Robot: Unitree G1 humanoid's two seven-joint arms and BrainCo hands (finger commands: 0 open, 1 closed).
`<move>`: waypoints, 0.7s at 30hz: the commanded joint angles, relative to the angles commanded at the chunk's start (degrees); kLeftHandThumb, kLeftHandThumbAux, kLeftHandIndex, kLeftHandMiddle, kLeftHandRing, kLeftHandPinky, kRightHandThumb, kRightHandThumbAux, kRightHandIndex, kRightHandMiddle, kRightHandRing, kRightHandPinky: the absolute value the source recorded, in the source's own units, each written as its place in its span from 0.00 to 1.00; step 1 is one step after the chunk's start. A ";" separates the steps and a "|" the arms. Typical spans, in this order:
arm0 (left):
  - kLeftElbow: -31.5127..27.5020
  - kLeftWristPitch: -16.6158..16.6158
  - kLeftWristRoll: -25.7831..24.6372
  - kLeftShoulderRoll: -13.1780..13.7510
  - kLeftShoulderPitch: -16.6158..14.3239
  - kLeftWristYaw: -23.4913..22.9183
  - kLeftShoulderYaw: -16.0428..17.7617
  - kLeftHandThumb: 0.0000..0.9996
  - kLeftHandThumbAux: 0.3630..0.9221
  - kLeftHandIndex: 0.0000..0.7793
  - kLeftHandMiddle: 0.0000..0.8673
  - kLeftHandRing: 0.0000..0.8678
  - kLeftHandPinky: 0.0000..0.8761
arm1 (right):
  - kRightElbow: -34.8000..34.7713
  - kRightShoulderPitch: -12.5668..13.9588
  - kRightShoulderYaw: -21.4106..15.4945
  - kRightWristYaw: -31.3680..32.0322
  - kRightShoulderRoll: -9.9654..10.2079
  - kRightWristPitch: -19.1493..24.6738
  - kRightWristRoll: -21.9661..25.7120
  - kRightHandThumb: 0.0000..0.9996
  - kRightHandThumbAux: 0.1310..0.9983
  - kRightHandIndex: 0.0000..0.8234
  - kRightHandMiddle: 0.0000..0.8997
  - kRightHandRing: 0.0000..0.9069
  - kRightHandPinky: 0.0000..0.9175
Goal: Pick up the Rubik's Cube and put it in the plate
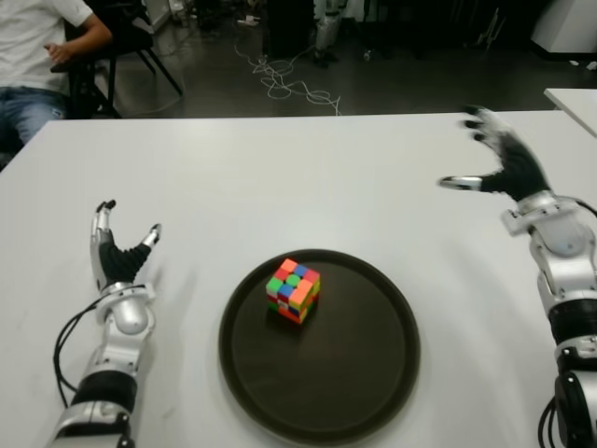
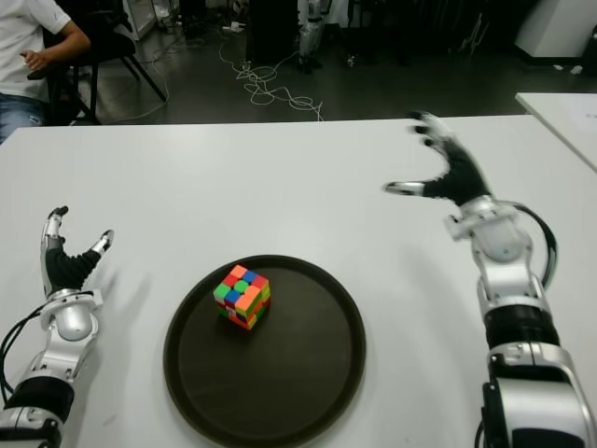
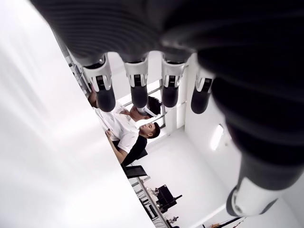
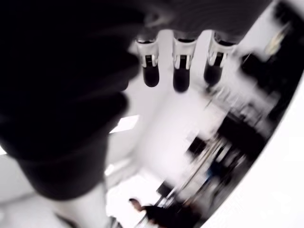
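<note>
A multicoloured Rubik's Cube with red, green, blue, orange and yellow stickers is seen lying inside a round, dark brown plate, towards the upper left part of its flat base and clear of the rim. The plate is set on a white table, in the lower centre of the eye views. The left robot hand, black-fingered with a silver wrist, is shown in the lower left of the frame, well apart from the plate, with its fingers spread upward and nothing held between them. The right robot hand is seen in the upper right of the frame, away from the plate, its fingers and thumb spread wide and empty; in its wrist view the fingertips are shown extended with nothing between them. A person in a white shirt is seated on a chair in the upper left corner, beyond the table edge, and loose white cables are seen on the dark floor behind.
</note>
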 joint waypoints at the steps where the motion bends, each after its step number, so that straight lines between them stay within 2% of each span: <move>1: 0.17 -0.14 -0.03 0.08 -0.04 -0.06 0.03 0.00 0.60 0.01 0.01 0.00 0.02 | 1.15 -0.51 -0.37 -2.16 0.46 0.62 -0.16 0.00 0.86 0.08 0.07 0.05 0.06; 4: 0.42 -0.77 -0.17 0.21 -0.06 -0.30 0.13 0.00 0.58 0.01 0.02 0.01 0.02 | 2.28 -0.77 -0.79 -6.50 1.17 1.47 -0.57 0.00 0.81 0.08 0.07 0.05 0.06; 9: 0.73 -1.80 -0.28 0.40 -0.09 -0.77 0.22 0.00 0.57 0.01 0.01 0.00 0.02 | 0.71 1.03 -0.74 -10.97 2.48 1.64 -1.20 0.00 0.75 0.07 0.06 0.04 0.03; 13: 1.04 -2.29 -0.12 0.69 -0.18 -0.89 0.22 0.00 0.56 0.01 0.01 0.00 0.02 | 0.84 1.52 -0.81 -13.22 3.98 1.34 -1.14 0.00 0.75 0.06 0.05 0.03 0.02; 21: 1.05 -2.58 -0.43 0.74 -0.20 -1.25 0.38 0.00 0.54 0.01 0.01 0.00 0.03 | 2.29 0.98 -0.45 -13.94 5.57 0.17 -1.08 0.00 0.76 0.04 0.02 0.01 0.00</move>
